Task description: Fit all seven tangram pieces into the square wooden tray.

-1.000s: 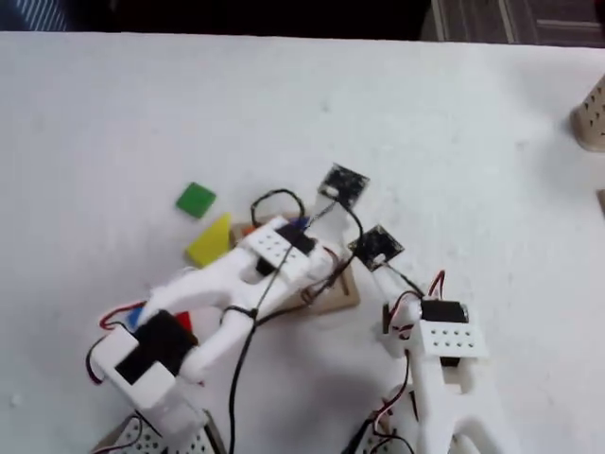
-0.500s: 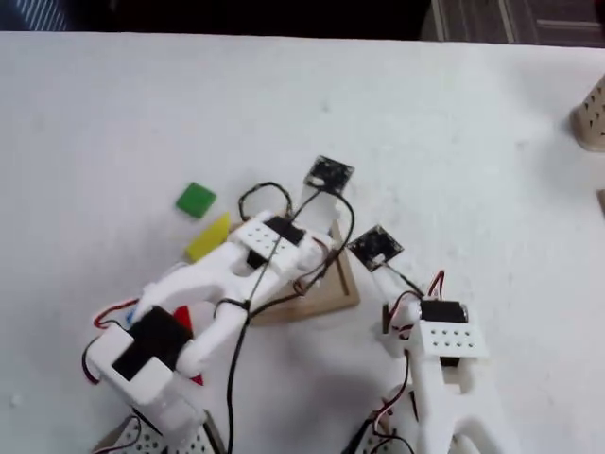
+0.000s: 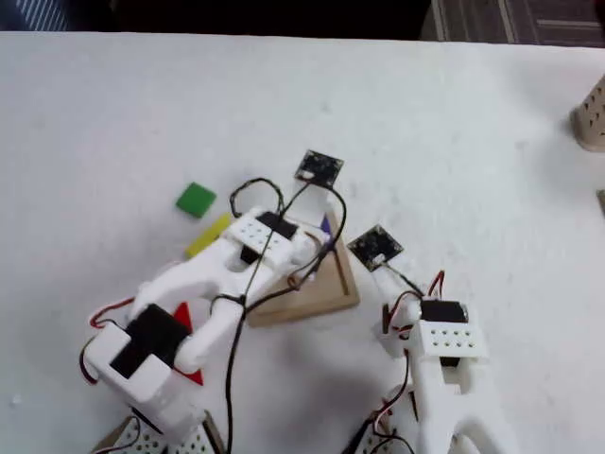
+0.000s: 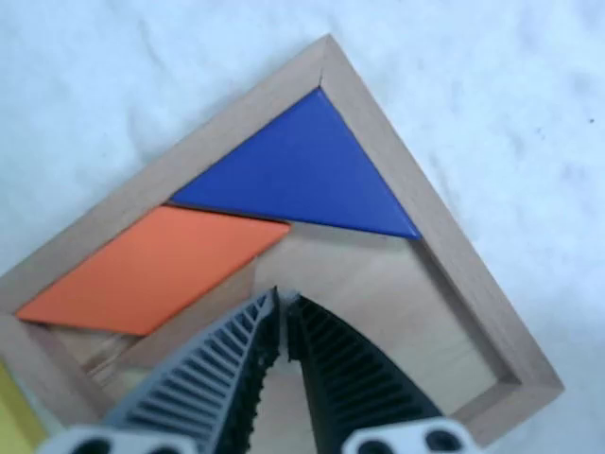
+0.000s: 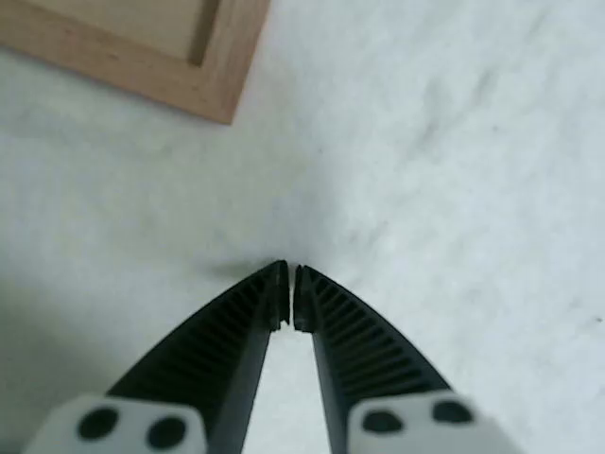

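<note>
Our left gripper [image 4: 282, 317] is clenched on nothing over the bare floor of the wooden tray [image 4: 452, 255]. We'd guess that's because the blue triangle [image 4: 302, 170] and orange parallelogram [image 4: 151, 270] already sit flat in one corner. The right gripper [image 5: 288, 288] is pinched shut and empty too, parked over the white table [image 3: 454, 113] just off a tray corner, likely to keep clear. The green square [image 3: 196, 200], yellow piece [image 3: 210, 235] and red triangle [image 3: 182, 318] wait outside. There's dark floor past the far edge.
</note>
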`<move>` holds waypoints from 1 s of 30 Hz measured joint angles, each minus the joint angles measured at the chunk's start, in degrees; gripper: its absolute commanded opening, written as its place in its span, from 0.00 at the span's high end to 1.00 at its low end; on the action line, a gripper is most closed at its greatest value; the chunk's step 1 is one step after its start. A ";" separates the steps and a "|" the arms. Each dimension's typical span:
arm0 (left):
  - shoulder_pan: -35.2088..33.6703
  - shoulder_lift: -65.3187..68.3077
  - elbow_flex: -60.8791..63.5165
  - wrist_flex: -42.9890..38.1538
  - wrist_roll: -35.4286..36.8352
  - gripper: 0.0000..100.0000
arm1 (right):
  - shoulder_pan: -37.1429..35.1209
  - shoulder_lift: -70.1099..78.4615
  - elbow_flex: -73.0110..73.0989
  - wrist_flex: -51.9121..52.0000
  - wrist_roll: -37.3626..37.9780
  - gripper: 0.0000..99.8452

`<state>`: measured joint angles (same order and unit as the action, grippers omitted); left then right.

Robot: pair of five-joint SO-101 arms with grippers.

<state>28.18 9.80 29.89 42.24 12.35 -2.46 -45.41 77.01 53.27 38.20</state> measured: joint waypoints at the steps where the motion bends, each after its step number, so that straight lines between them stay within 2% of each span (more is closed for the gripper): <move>1: 0.00 -0.53 0.00 0.62 0.00 0.98 | 0.00 0.00 0.00 0.00 0.00 0.98; 5: -0.09 -5.63 0.88 3.52 0.00 0.98 | 0.00 0.00 0.00 0.00 0.00 0.98; 11: -0.26 -14.77 8.62 5.80 0.00 0.98 | 0.00 0.00 0.00 0.00 0.00 0.98; 19: -4.57 -15.56 10.37 8.00 -2.46 0.98 | 0.00 0.00 0.00 0.00 0.00 0.98; 30: -6.51 -8.26 9.32 3.87 -2.90 0.98 | 0.00 0.00 0.00 0.00 0.00 0.98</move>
<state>21.67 1.54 39.21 46.11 9.45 -2.46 -45.41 77.01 53.27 38.20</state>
